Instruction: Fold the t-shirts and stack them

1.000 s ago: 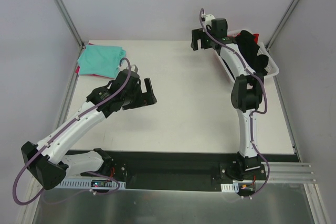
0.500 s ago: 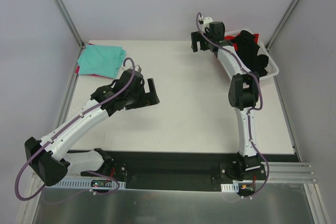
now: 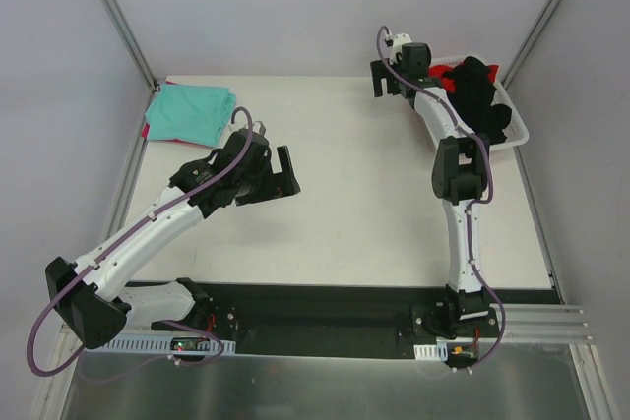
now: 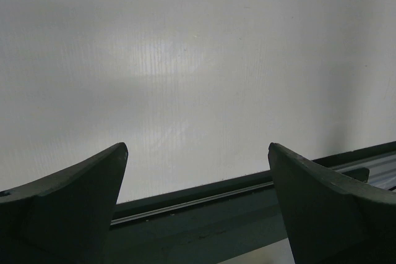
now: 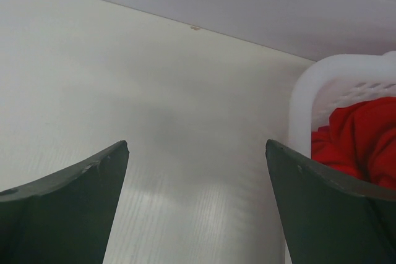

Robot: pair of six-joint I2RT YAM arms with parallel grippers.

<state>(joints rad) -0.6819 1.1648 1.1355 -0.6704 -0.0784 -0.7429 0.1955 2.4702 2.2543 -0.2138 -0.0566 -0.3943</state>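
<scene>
Right end effector (image 3: 386, 83): jaws spread, nothing held. It has swung slightly right in the last second, to the rim of the white basket (image 3: 519, 131), which also sits a little further right. Black shirt (image 3: 479, 95) and red shirt (image 5: 359, 134) are heaped inside, unfolded. Left end effector (image 3: 279, 179): spread, empty, nudged right over the bare counter (image 3: 364, 204). Teal shirt (image 3: 189, 113) lies folded at the far-left corner, unmoved. Reads as lining up for the next shirt.

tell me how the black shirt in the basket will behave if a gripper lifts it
The black shirt is heaped in soft folds in the basket, so it will likely hang limp and unfurl when lifted. It lies against the red shirt, which may drag along. The plastic basket looks light and might shift.
</scene>
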